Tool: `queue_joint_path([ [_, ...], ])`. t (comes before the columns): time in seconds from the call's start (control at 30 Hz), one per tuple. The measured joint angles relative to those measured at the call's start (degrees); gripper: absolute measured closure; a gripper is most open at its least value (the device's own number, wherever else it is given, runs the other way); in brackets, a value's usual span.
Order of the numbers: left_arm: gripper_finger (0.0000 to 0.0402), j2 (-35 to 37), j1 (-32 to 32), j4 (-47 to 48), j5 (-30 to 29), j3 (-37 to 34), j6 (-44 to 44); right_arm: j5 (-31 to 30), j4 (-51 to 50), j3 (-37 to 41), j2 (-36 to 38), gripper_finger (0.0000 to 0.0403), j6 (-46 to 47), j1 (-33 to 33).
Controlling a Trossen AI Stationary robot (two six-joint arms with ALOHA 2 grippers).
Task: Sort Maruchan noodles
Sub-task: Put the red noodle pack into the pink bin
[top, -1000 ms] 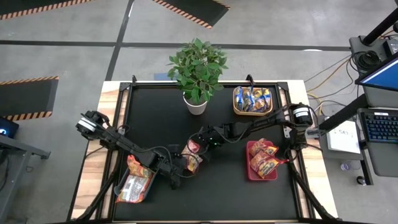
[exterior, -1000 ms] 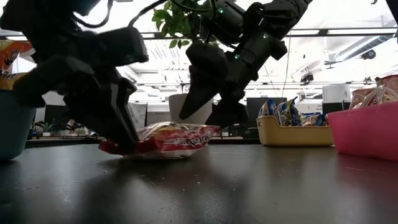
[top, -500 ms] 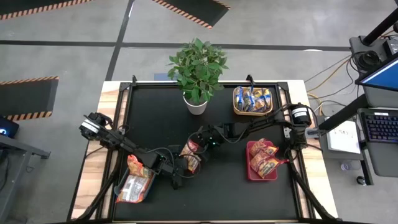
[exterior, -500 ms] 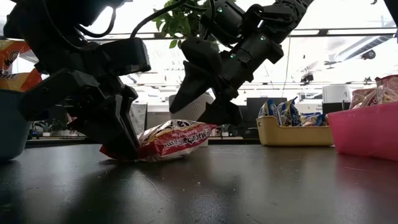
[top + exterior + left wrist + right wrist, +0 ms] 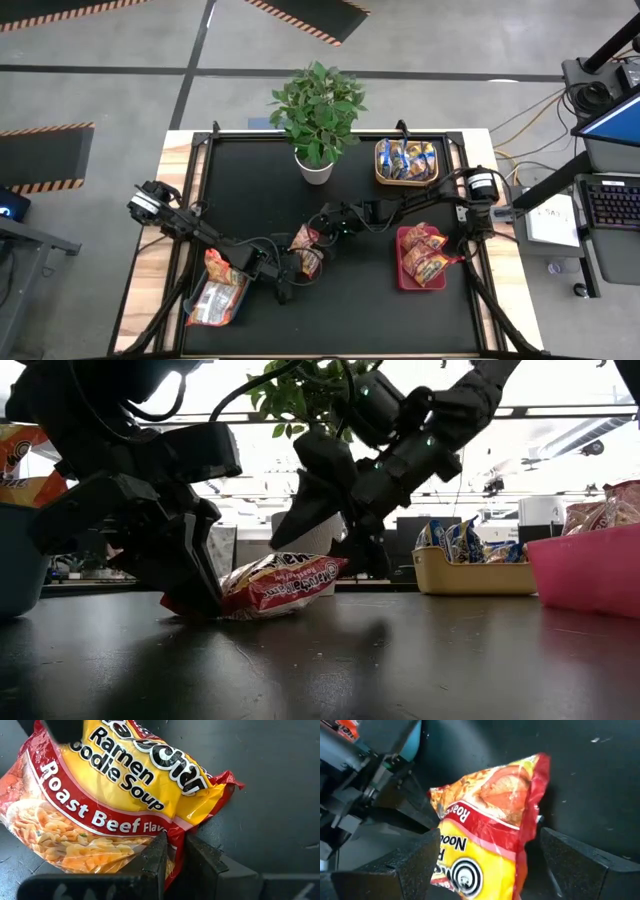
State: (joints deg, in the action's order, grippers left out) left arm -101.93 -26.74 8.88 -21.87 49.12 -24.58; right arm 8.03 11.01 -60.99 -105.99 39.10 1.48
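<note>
1. Slippage judged the main risk: roast-beef noodle packet (image 5: 125, 805) pinched only at its thin red seam by the left gripper (image 5: 172, 852), fingers narrowed hard onto that edge, so likely to slide free or tear under a quick lift.
2. Packet located mid-table, slightly near of centre, its held end down on the dark mat (image 5: 250, 190) and the other end tilted up.
3. Collision judged the second risk: right gripper (image 5: 485, 865) spread wide and holding nothing, straddling the packet's far-right end, very close to the left arm's fingers; trouble likely if closed or moved carelessly.
4. Crushing of the noodles also possible if clamped across the packet's middle rather than its edge.
5. Red bin (image 5: 401, 272) seen at the right, already holding similar red packets; probably the proper destination, with open mat between.
6. Tan basket (image 5: 380, 160) of blue-and-yellow packets seen far right, well apart from the grip.
7. Grey-blue bin (image 5: 20, 570) with orange packets seen near left, just beside the left arm; bumped easily on a backward swing.
8. Potted plant (image 5: 318, 105) seen at the far centre, leaves overhanging, a snag only on a high far-side path.
</note>
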Motion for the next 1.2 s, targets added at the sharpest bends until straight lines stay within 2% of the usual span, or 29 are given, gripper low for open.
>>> queue_joint_path([
  [0.3, 0.0352, -0.1, 0.0, -0.4, -0.1, -0.1, 0.4, 12.3, 15.5, -0.2, -7.5, 0.0076, 4.9, -0.2],
  [0.57, 0.0352, -0.1, 0.1, -0.6, -0.1, -0.1, 0.9, 12.9, 15.4, -0.4, -7.4, 0.0084, 4.8, -0.1],
  [0.9, 0.0352, 0.1, 0.1, -0.8, -0.3, -0.1, 1.1, 13.0, 14.6, -0.4, -7.3, 0.0204, 4.9, -0.1],
  [1.2, 0.0352, 2.1, 0.1, 0.4, 0.1, -0.3, 1.6, 13.4, 14.2, -0.5, -7.1, 0.0272, 4.8, 0.0],
])
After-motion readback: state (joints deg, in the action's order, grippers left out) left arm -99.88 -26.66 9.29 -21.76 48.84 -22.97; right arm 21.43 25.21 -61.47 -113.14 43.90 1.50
